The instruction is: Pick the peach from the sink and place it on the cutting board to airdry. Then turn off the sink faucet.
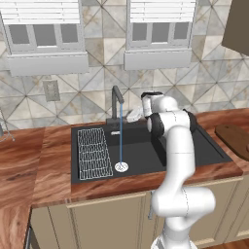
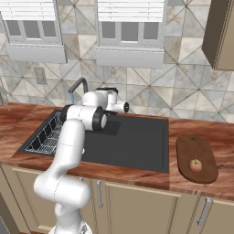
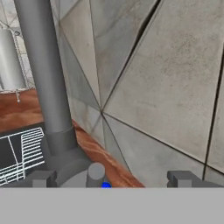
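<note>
Peach [image 2: 195, 165] already on cutting board [image 2: 203, 148] at counter's right end. Water running from sink faucet [image 1: 117, 103]. Gripper [image 3: 111, 178] spread wide, empty, at faucet base; shut-off left.

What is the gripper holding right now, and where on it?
Nothing. The gripper is open beside the base of the faucet, with no grip on it. The peach already lies on the cutting board.
</note>
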